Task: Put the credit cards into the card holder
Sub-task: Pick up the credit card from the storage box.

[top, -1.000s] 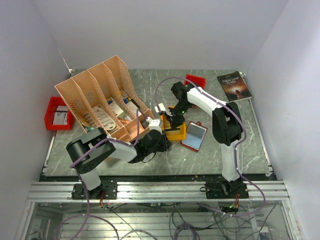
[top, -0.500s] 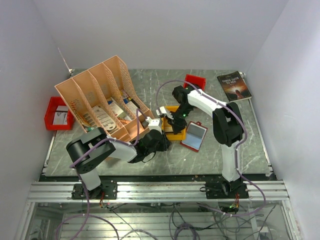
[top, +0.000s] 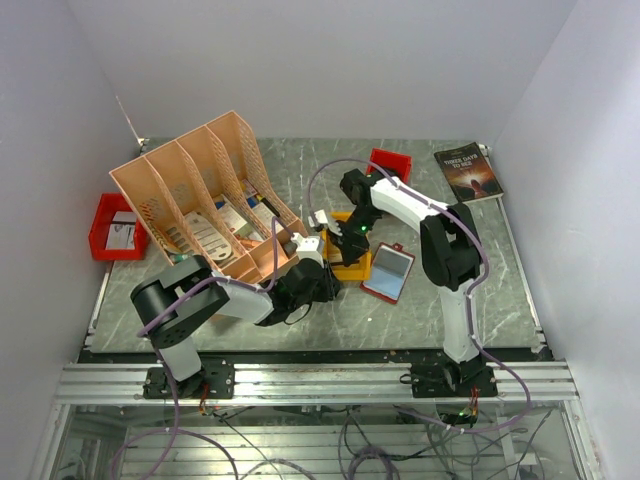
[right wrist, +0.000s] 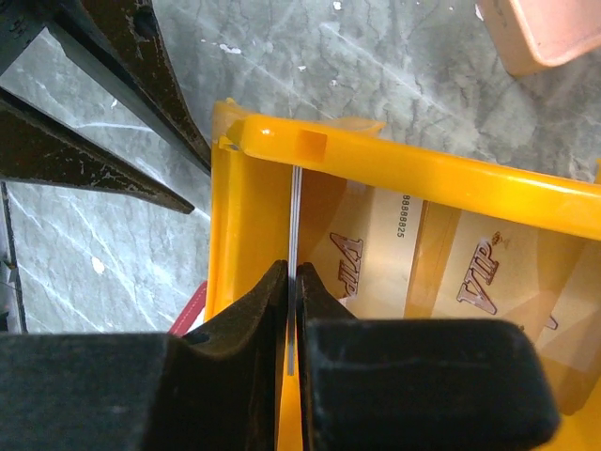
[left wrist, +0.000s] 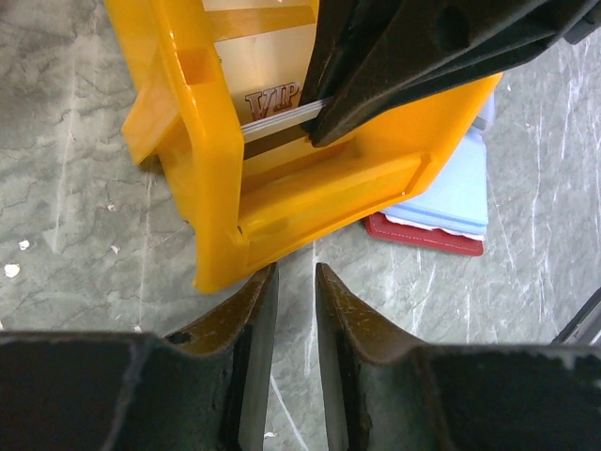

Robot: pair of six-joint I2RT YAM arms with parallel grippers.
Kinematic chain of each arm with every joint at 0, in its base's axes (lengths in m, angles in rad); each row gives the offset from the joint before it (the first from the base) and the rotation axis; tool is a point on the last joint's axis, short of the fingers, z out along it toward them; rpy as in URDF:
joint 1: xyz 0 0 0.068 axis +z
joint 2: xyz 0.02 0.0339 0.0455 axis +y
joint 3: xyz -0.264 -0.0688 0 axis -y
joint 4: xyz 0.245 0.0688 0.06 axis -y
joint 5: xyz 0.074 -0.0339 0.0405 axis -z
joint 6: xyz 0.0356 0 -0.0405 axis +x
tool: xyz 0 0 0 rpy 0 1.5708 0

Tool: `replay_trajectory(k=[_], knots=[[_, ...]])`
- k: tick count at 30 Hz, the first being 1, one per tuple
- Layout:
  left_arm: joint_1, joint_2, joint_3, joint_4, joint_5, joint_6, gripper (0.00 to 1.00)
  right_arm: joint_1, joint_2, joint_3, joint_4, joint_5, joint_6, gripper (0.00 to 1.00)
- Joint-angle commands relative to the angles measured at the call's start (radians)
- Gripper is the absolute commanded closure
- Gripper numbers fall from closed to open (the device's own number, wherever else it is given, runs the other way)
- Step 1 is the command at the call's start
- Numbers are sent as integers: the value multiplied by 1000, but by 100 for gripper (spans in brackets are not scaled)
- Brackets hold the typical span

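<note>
Seen from above, the right claw (top: 345, 243) and its grip are hidden behind its own wrist and the wall of the yellow bin (top: 356, 268). Only the wrist views show the hold. There the fingers are pressed together on a thin card (right wrist: 296, 216). It shows edge-on as a pale line, standing upright beside the bin's inner wall, and its face cannot be read. More credit cards (right wrist: 488, 282) lie flat on the bin's floor, gold-toned with "VIP" lettering and partly cut off by the picture's right edge.

The card holder (top: 388, 272) lies open on the table (top: 420, 310) just right of the bin, a red rim around a pale blue inside. In the left wrist view the bin hides most of it, and whether the two touch cannot be told.

The right arm (top: 440, 250) rises from its base at the near right and reaches left past the holder, with its wrist bent down into the bin. The left arm (top: 225, 295) lies low, stretched rightward from the near left. The left claw (left wrist: 296, 277) sits just off the bin's near-left corner, its fingers a narrow gap apart over bare table, holding nothing.
</note>
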Motion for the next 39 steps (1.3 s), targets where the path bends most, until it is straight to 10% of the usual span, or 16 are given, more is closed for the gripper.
replay_trajectory(k=[1, 19, 39], knots=[[6, -25, 4, 42, -46, 26, 66, 31, 55, -7, -3, 14, -20, 92], [8, -93, -28, 45, -52, 53, 65, 40, 76, 26, -3, 6, 7, 100], [8, -588, -183, -176, -159, 100, 63, -45, -74, 85, 273, 56, 467, 100]])
